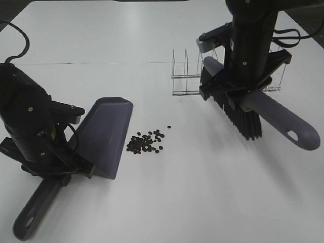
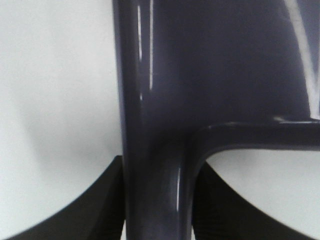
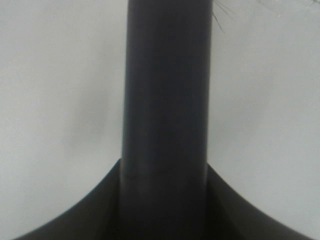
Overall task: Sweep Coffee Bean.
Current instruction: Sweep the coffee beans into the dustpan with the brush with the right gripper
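A small heap of coffee beans [image 1: 147, 142] lies on the white table [image 1: 167, 202] just right of the grey-purple dustpan [image 1: 106, 134]. My left gripper [image 1: 66, 169] is shut on the dustpan's handle [image 2: 155, 190], and the pan's open edge faces the beans. At the right, my right gripper [image 1: 238, 93] is shut on the handle [image 3: 167, 125] of a grey brush [image 1: 276, 119]. The brush's black bristles [image 1: 238, 119] hang clear of the table, well apart from the beans. Both wrist views show the held handles and the jaws beside them, the left one also much of the pan and the right one a few bristles at the top.
A clear wire rack [image 1: 190, 76] stands on the table behind the brush, partly hidden by the right arm. A black cable [image 1: 20, 38] runs at the far left.
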`<state>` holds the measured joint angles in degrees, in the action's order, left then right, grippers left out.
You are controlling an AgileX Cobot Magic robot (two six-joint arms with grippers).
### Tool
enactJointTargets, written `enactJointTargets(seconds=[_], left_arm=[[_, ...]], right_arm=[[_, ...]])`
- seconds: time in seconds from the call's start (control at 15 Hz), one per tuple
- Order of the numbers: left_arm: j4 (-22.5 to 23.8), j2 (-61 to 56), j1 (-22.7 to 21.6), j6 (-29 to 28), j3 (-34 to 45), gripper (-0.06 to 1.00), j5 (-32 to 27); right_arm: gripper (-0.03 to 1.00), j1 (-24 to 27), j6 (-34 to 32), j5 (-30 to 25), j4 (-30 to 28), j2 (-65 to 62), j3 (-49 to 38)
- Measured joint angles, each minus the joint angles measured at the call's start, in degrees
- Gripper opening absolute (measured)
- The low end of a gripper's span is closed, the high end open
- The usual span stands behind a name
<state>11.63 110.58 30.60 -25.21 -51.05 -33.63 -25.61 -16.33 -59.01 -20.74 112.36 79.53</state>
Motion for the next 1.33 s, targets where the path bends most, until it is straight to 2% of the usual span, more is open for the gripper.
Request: enactJointTargets(seconds=[0.33, 0.53, 0.6, 0.87, 1.2, 1.33], left_arm=[[1.0, 0.1, 0.0, 0.0, 0.0, 0.32, 0.0], [1.4, 0.1, 0.0, 0.1, 0.0, 0.32, 0.0], [1.5, 0.1, 0.0, 0.5, 0.0, 0.32, 0.1], [1.8, 0.1, 0.0, 0.7, -0.1, 0.32, 0.1], [1.9, 0.1, 0.0, 0.9, -0.1, 0.32, 0.1], [1.8, 0.1, -0.1, 0.2, -0.1, 0.32, 0.1]], right_arm=[[0.33, -7.7, -3.0, -0.8, -0.6, 6.5, 0.3], [0.33, -11.0, -4.0, -1.4, 2.9, 10.9, 4.5], [0.33, -12.7, -4.1, -1.7, 7.2, 13.6, 8.8], [0.33, -13.5, -4.1, -0.6, 19.3, 17.3, 15.0], [0.33, -13.5, -4.1, 10.8, 39.1, 20.7, 15.5], [0.33, -13.5, -2.9, 12.6, 42.5, 21.0, 15.5]])
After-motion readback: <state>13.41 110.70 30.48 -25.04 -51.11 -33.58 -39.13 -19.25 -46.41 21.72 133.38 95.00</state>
